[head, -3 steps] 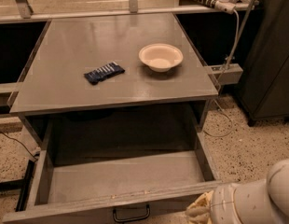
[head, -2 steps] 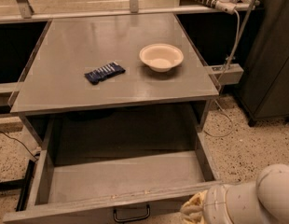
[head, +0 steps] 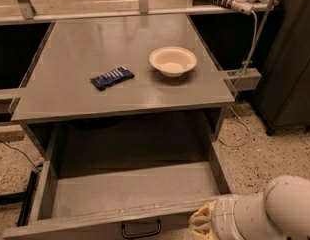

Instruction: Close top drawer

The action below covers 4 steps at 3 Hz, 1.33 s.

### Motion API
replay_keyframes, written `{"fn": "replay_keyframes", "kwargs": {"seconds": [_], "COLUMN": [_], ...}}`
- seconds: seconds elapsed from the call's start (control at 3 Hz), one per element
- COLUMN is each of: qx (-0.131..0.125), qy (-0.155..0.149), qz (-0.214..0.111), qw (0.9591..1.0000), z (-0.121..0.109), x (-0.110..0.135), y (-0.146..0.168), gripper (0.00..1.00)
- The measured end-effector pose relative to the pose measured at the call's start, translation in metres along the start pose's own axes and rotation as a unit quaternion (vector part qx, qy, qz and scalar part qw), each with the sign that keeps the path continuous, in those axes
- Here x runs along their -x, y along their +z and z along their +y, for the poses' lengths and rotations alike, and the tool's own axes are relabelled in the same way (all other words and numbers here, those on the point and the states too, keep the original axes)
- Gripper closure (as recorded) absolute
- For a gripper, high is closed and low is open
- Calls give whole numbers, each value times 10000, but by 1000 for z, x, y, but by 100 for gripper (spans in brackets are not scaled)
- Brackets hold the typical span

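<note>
down at the left, the top drawer [head: 130,191] of a grey metal table [head: 70,54] stands pulled far out toward me. its long shallow tray is bare, and its left wall runs back under the tabletop. on the tabletop above, left of centre, a dark blue packet [head: 112,77] lies flat, well back from the front edge. at the middle of the drawer front, at the very bottom of the view, hangs the small black wire handle [head: 141,230]. further right on the tabletop a pale bowl [head: 173,61] sits upright, apart from the packet. below it, by the drawer's front right corner, the gripper [head: 201,223] is close against the drawer front and seems to touch it. whether it is apart or together i cannot tell. the thick white arm [head: 280,214] fills the bottom right corner behind it.

i judge the closing is only starting: the drawer is fully open and the gripper is placed at its front to push. the next move calls for a straight shove away from me along the side walls, kept even so the front does not skew and bind. the cavity behind the tray looks free of obstruction. to the right, speckled floor [head: 265,149] gives the arm room. a dark cabinet [head: 290,69] and a hanging white cable [head: 250,46] stand beyond it.
</note>
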<state>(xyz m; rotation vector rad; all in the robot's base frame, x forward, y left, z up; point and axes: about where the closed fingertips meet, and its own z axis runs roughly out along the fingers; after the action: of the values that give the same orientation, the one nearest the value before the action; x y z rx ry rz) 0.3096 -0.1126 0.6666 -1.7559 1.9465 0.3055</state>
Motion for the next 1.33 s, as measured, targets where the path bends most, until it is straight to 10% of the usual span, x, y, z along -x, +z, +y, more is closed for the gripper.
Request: {"fn": "replay_keyframes", "kwargs": {"seconds": [0.67,1.33], "qx": [0,-76], "qy": [0,-357], "qz": [0,-396], "qw": [10000,9985], "z": [0,-35], "x": [0,22], "y": [0,5], "gripper": [12,0]}}
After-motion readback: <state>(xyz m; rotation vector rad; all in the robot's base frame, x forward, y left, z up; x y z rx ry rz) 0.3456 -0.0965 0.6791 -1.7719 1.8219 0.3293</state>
